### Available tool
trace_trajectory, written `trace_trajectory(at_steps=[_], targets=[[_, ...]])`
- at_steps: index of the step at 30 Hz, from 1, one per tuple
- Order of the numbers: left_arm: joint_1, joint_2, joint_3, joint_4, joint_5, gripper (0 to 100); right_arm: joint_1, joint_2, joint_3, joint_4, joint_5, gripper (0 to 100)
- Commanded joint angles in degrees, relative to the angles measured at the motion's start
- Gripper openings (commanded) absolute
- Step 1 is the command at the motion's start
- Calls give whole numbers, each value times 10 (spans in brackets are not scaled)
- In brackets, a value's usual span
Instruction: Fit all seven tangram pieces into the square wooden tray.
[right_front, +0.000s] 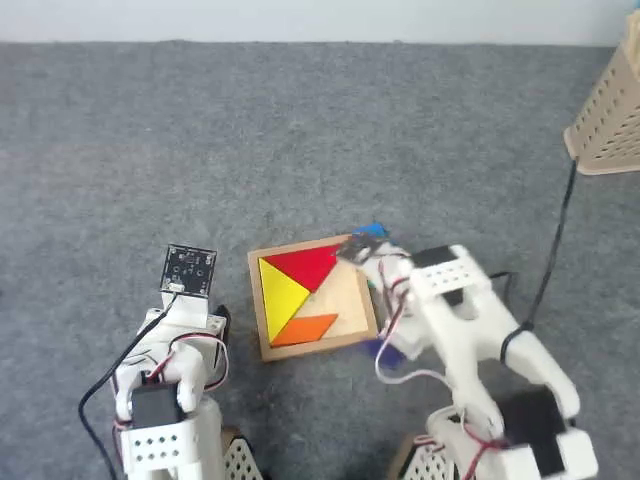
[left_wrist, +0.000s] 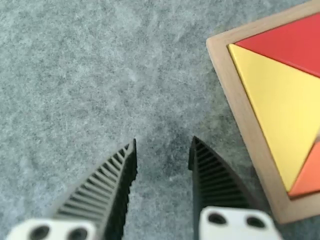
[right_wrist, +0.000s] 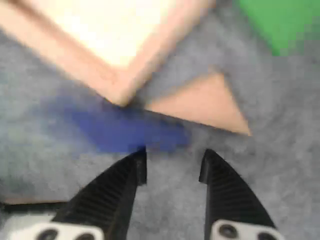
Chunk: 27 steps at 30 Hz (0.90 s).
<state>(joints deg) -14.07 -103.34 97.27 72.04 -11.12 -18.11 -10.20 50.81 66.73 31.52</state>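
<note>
Left gripper (left_wrist: 164, 142) parted, right gripper (right_wrist: 174, 151) parted, wooden tray (right_front: 257, 300) holding red triangle (right_front: 302, 264), yellow triangle (right_front: 280, 292), orange parallelogram (right_front: 306, 328)

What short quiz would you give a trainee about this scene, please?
1. True or false: the yellow triangle lies inside the wooden tray.
2. Which piece lies on the carpet just in front of the right gripper?
A. the blue piece
B. a red piece
C. a yellow piece
3. How many coloured pieces can be seen inside the tray in the high view?

Key: 1. True. 2. A. 3. Three.
</note>
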Motion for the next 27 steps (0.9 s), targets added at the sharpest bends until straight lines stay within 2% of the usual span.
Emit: trace_trajectory(at_steps=[1, 7, 12, 16, 23, 27], targets=[[1, -4, -7, 3, -3, 168, 60, 7, -33, 2, -4, 178], [1, -4, -7, 3, -3, 168, 103, 5, -72, 2, -66, 177], [1, -4, -7, 3, -3, 168, 85, -4, -74, 8, -98, 177], [1, -4, -7, 3, -3, 168, 29, -82, -58, 37, -101, 177], [1, -4, -7, 3, -3, 168, -82, -305, 53, 37, -109, 178], [1, -4, -7, 3, -3, 168, -160, -356, 92, 36, -93, 178]])
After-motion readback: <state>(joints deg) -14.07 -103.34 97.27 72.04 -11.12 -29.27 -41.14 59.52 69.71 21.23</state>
